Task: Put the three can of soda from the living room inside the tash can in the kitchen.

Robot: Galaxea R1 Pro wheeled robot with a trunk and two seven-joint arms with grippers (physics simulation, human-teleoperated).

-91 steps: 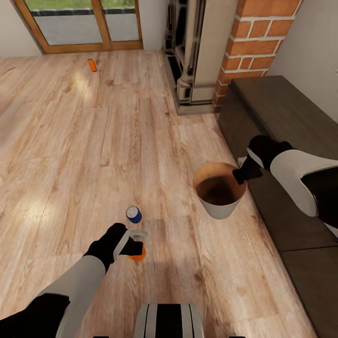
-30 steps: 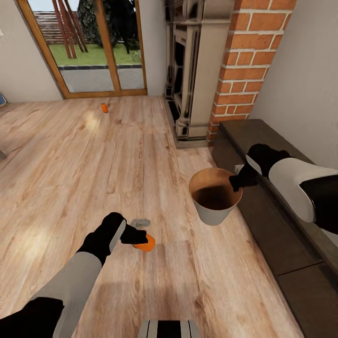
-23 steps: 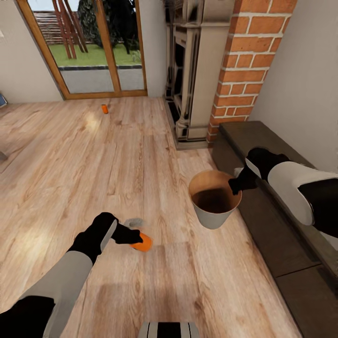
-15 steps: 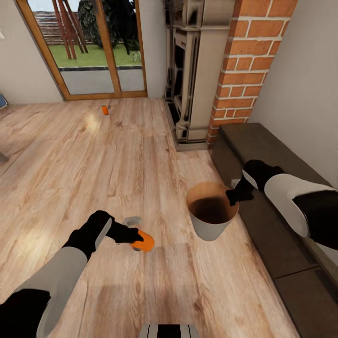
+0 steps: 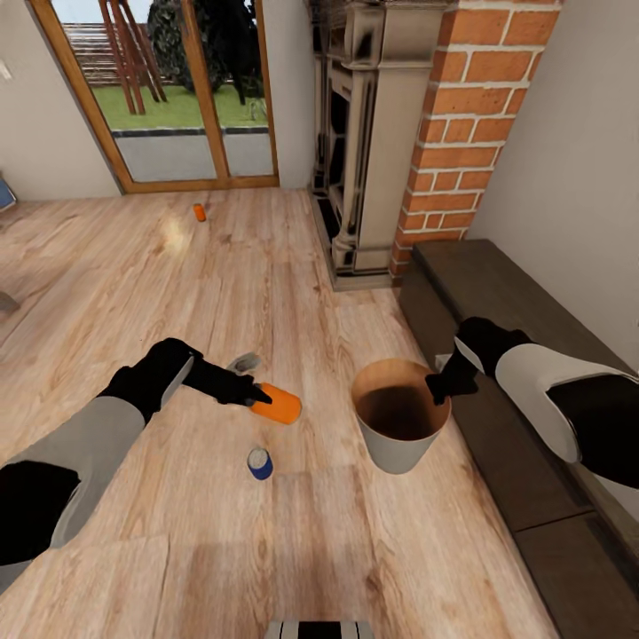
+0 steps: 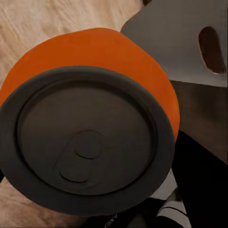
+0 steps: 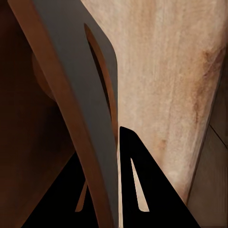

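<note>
Left gripper [image 5: 257,399] clamped on orange soda can [image 5: 277,404], held sideways above the wood floor [image 5: 133,293]. Right gripper [image 5: 437,388] pinches the trash can [image 5: 399,444] rim, bin just beside the held can. Second can [image 5: 259,463] upright below; third can [image 5: 200,212] near the glass doors [image 5: 177,98].

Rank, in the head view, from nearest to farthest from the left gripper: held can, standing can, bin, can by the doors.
1. Held can, in the left gripper.
2. Standing can, on the floor just below.
3. Bin, rightward.
4. Far can, near the glass doors.
</note>
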